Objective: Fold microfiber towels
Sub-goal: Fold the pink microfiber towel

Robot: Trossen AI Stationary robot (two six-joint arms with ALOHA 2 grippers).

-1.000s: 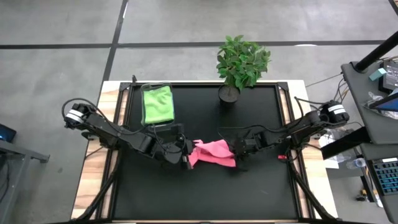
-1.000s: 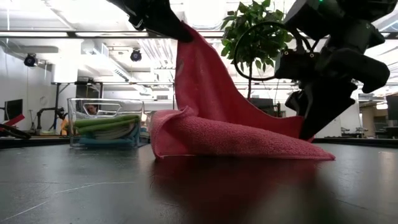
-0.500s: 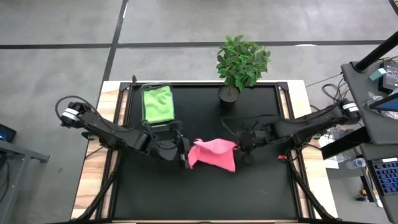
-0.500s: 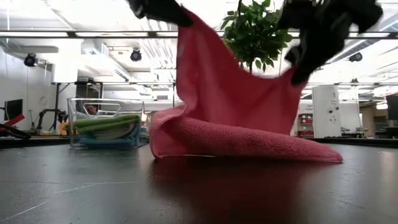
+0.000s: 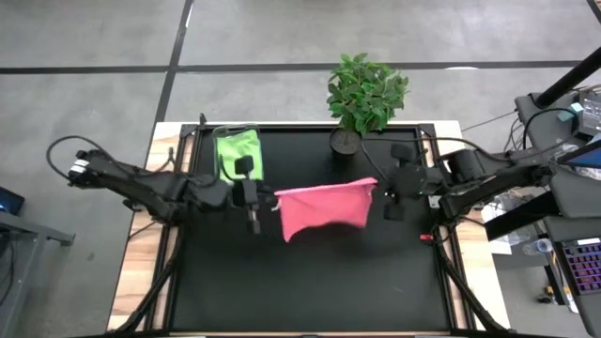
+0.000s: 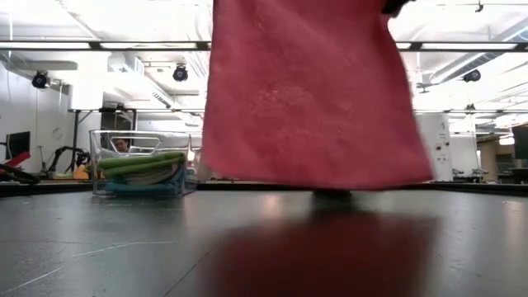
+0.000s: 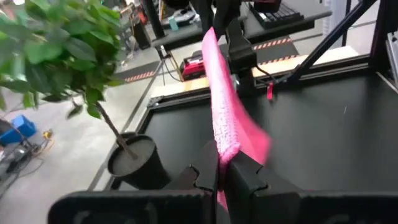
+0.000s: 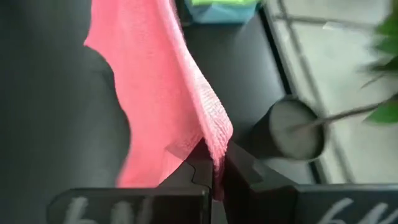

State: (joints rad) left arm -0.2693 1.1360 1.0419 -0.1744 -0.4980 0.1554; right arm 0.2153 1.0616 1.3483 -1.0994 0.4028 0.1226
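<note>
A pink microfiber towel (image 5: 324, 211) hangs spread between my two grippers over the middle of the black table (image 5: 310, 282). My left gripper (image 5: 272, 199) is shut on its left top corner, my right gripper (image 5: 378, 192) on its right top corner. In the low view the pink towel (image 6: 313, 99) hangs as a flat sheet, and its lower edge (image 6: 318, 180) is off the table. Each wrist view looks along the top edge: the pink towel (image 7: 224, 106) from the left and the pink towel (image 8: 155, 81) from the right. My left gripper pinches the towel's left top corner (image 7: 222, 152) between its two fingers (image 7: 245, 177), coming nearly level from the table's left. The top edge runs taut away from it and the cloth hangs below. My right gripper pinches the right top corner (image 8: 214, 149) between its two fingers (image 8: 239, 171), slanting down from the table's right. The towel hangs below it, lifted clear.
A clear bin (image 5: 238, 155) holding a lime green towel and other folded ones stands at the far left, also seen as the bin (image 6: 140, 169) in the low view. A potted plant (image 5: 364, 94) stands at the far edge, just behind the towel's right end.
Both grippers have gone up and toward the far edge, the right one also toward the right edge, so they stand wider apart. The pink towel, which lay bunched on the table with one corner raised, is now lifted clear and hangs spread out with its top edge drawn taut.
</note>
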